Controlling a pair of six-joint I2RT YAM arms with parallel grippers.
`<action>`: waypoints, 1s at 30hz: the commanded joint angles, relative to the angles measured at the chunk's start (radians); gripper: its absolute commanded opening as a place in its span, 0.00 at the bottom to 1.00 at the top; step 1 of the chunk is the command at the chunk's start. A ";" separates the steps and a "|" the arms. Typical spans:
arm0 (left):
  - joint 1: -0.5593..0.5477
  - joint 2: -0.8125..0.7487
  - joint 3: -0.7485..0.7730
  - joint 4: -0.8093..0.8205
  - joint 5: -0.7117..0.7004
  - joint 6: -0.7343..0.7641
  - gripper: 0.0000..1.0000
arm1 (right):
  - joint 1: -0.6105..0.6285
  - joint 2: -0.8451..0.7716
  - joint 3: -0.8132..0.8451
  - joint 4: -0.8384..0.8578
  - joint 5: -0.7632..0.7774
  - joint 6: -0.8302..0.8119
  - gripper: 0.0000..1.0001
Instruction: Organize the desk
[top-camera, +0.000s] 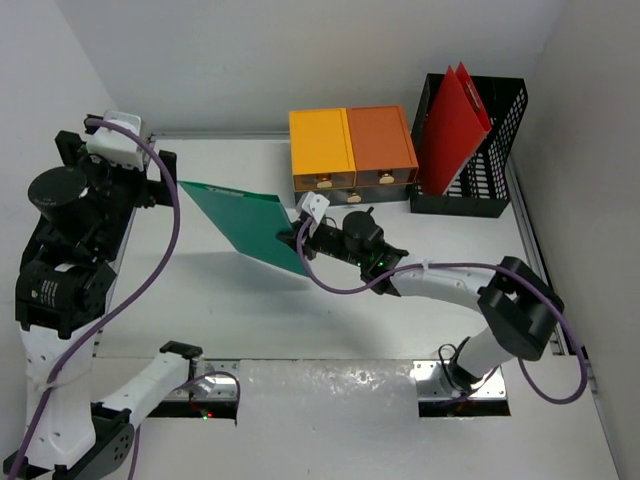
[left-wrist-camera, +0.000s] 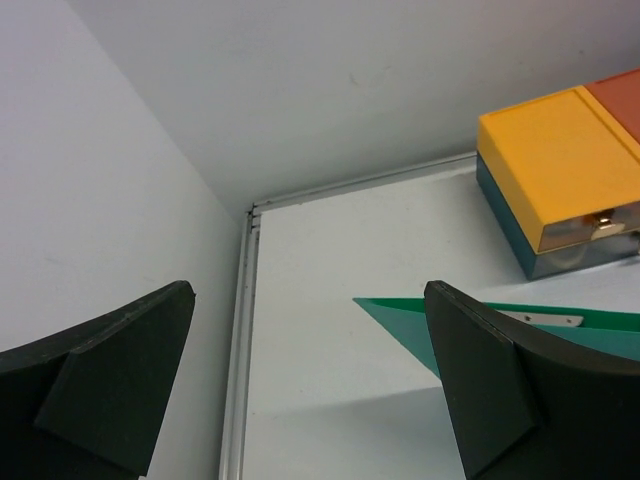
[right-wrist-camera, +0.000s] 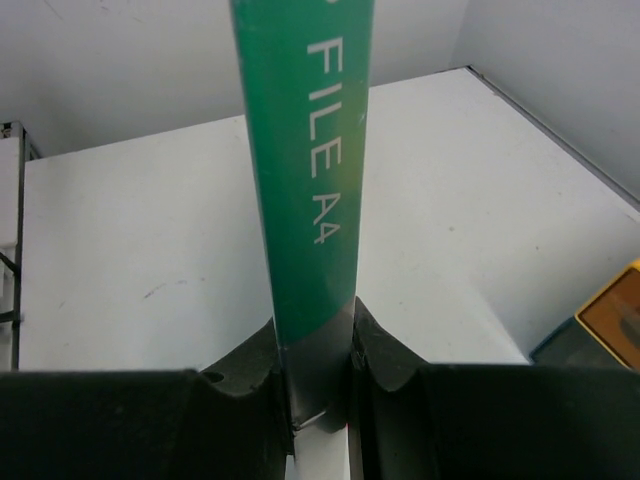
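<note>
- Centrally in the top view, the right gripper (top-camera: 298, 238) is clamped on the lower right edge of a green folder (top-camera: 240, 222). The folder hangs tilted above the desk (top-camera: 250, 320) and throws a shadow on it. The fingers themselves are mostly lost against the dark wrist.
- The right wrist view settles the grip: both fingers (right-wrist-camera: 385, 355) press on the folder's narrow edge. That edge rises up the middle of the frame with white lettering "FILE A4". Anything printed higher is cut off by the top edge.
- The left gripper (left-wrist-camera: 308, 295) is spread wide with nothing between its fingers; bare desk, wall, a grey rail (left-wrist-camera: 243, 330) and the green folder's corner show in the gap. In the top view its fingertips are hard to pick out among the black arm parts at the left of the frame.
- The folder's pointed corner enters the left wrist view from the right, partly behind the right-hand finger. Whether it touches that finger cannot be told.
- The desk fills most of the top view. Its lower edge is partly hidden by the arm bases and a crinkled translucent sheet (top-camera: 330, 385).
- At upper centre stands a yellow-and-orange drawer box (top-camera: 352, 148), its drawer fronts in shadow.
- Just right of the box, a black mesh rack (top-camera: 480, 160) holds a leaning red folder (top-camera: 452, 125) whose lower part is hidden inside.
</note>
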 joint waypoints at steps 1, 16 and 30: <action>0.005 0.013 0.018 0.057 -0.090 -0.034 0.99 | 0.004 -0.080 0.006 -0.005 0.028 0.024 0.00; 0.005 0.089 0.008 0.167 -0.226 -0.112 1.00 | -0.295 -0.177 0.422 -0.345 -0.047 0.113 0.00; 0.006 0.158 -0.088 0.202 -0.138 -0.074 0.99 | -0.769 -0.304 0.817 -0.515 0.051 0.125 0.00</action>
